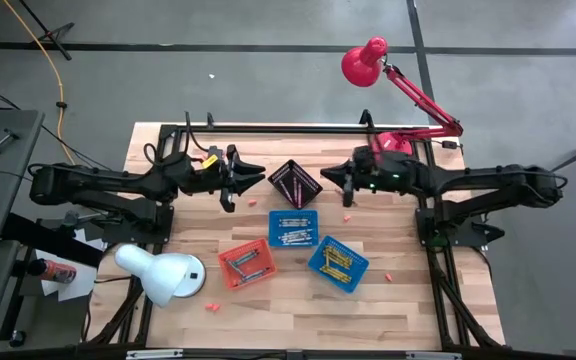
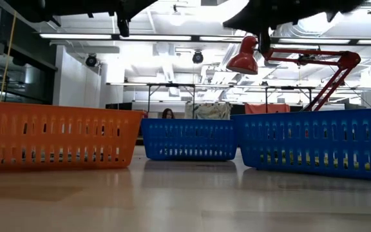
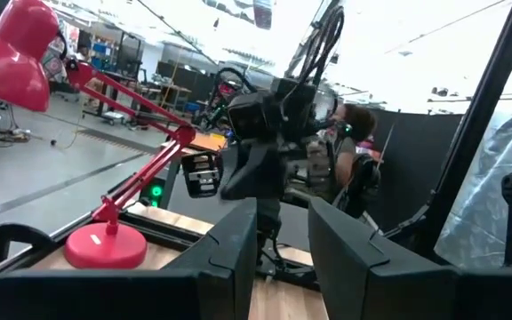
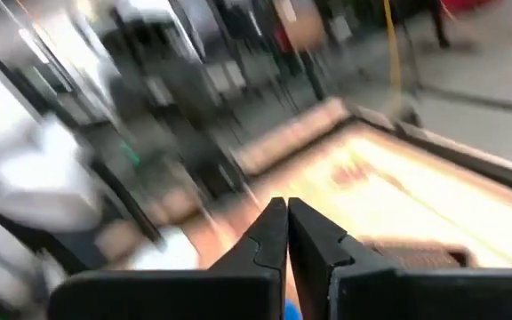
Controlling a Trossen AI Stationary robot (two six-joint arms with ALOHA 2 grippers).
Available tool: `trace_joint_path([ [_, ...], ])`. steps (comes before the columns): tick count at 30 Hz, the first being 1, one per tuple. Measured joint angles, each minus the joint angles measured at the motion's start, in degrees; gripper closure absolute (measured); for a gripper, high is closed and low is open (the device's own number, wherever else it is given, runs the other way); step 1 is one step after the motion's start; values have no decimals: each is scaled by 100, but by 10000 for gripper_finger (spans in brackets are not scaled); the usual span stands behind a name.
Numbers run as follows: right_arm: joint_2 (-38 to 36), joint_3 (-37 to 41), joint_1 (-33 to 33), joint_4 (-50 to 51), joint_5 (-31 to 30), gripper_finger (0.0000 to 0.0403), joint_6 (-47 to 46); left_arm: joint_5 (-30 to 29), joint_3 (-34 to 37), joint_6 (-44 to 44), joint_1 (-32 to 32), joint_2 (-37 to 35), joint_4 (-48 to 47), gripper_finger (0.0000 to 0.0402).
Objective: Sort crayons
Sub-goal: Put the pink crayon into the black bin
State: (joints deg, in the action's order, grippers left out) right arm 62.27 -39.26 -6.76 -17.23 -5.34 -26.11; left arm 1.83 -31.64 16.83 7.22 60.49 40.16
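Hanging above the tabletop (image 1: 388,300), the left tool (image 1: 253,172) was open and the right tool (image 1: 334,173) was pinched shut, holding nothing I could see. Most crayons (image 1: 293,228) lay in baskets (image 1: 320,244); loose ones (image 1: 212,305) were tiny and could slip from a grab.

A light wooden desk (image 1: 398,310) carries four small mesh baskets near its middle: a black one (image 1: 294,184) toward the back, a blue one (image 1: 293,228) just in front of it, an orange one (image 1: 247,264) and another blue one (image 1: 337,263) nearer the front. A white lamp (image 1: 160,273) and a red lamp (image 1: 393,140) sit at opposite corners. A few small pink pieces, probably loose crayons (image 1: 211,305), lie scattered on the wood.
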Motion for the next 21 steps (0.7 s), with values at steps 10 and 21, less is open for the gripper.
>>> trace_joint_path([
  [10, 1110, -1796, -332, 4942, -302, 320, 547, 2, 0, 1, 0, 2, -103, 308],
  [21, 2421, -1470, -850, 5451, 75, 250, 63, 4, 0, 5, 0, 2, -162, 308],
])
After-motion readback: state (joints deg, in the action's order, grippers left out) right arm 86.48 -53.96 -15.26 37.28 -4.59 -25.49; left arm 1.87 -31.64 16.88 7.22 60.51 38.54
